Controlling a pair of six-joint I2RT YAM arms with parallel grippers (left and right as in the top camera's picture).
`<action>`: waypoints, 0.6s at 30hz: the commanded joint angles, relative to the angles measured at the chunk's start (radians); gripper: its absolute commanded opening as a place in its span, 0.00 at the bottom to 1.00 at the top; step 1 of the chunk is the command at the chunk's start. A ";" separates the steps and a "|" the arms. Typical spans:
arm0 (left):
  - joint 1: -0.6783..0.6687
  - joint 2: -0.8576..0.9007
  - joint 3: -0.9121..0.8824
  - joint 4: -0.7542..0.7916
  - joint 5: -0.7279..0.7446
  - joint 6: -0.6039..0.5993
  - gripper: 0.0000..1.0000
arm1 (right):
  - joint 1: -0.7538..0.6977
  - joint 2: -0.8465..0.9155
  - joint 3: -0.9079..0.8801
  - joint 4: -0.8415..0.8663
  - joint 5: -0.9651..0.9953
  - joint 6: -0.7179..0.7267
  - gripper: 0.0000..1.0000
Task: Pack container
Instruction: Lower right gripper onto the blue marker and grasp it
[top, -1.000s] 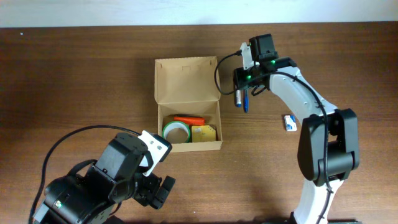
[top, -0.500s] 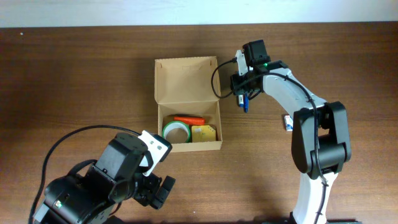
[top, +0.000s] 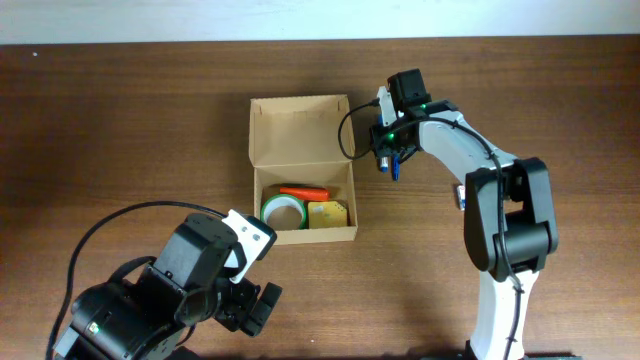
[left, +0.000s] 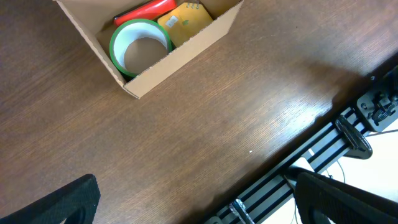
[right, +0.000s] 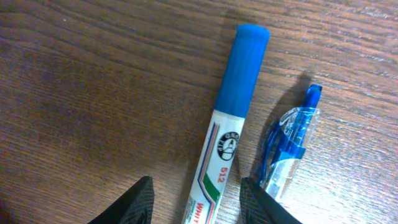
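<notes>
At the lower left of the overhead view, nearest the camera, the left tool (left: 196, 180) hung above the table (top: 150, 120) with its fingers spread wide and nothing between them. It took no part in the work at this moment. Just beyond it, left of the frame centre, stood the container (top: 315, 236), a plain tan cardboard box of rectangular form. Its flap lid (top: 300, 125) was folded back flat toward the upper edge of the frame, leaving the compartment fully open. Three items lay inside. A green tape roll (top: 282, 210) sat in the lower left corner, a yellow packet (top: 328, 214) sat just beside it, and an orange-red marker (top: 303, 191) lay across above both. Some free room appeared to be left along the hinge side. Farther up, just right of the container, the right tool (right: 199, 202) was down at the table. Its fingers were parted on either side of a blue-capped marker (right: 227, 130) and had not clamped onto it. A blue pen (right: 289, 143) lay just beside that marker on the table. Packing was judged partly complete: at least the marker and the pen were left outside, and the lid was not yet closed.
</notes>
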 joint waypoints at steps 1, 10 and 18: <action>-0.002 -0.004 0.016 0.000 0.011 -0.006 1.00 | 0.005 0.031 -0.005 -0.002 0.012 0.010 0.40; -0.002 -0.004 0.016 0.000 0.011 -0.006 1.00 | 0.005 0.036 -0.005 -0.013 0.013 0.010 0.20; -0.002 -0.004 0.016 0.000 0.011 -0.006 1.00 | 0.005 0.035 -0.004 -0.034 0.011 0.009 0.04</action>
